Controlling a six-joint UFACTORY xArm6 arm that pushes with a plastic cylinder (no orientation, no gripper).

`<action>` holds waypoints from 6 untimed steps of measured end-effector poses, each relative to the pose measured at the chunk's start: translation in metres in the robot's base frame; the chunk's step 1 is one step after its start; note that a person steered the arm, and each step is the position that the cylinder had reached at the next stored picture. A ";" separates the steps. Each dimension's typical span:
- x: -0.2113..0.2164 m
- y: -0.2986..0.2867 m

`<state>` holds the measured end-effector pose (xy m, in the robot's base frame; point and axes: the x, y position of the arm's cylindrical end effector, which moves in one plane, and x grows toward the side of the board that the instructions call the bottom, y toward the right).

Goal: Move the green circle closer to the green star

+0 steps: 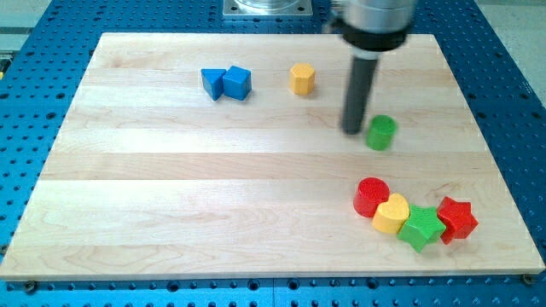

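The green circle (pixel 381 132) stands on the wooden board, right of centre. The green star (pixel 421 227) lies near the view's bottom right, wedged between a yellow heart (pixel 392 213) and a red star (pixel 457 218). My tip (pixel 353 130) rests on the board just left of the green circle, almost touching its left side. The green star is well below the circle and slightly to its right.
A red circle (pixel 371 195) sits left of the yellow heart. A yellow hexagon (pixel 302 78) stands near the view's top centre. A blue triangle (pixel 212 83) and a blue cube (pixel 237 82) sit together at the top left. The board's right edge (pixel 486 128) is near.
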<state>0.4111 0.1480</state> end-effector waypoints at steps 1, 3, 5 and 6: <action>-0.002 0.020; 0.072 0.022; 0.038 0.070; 0.065 0.088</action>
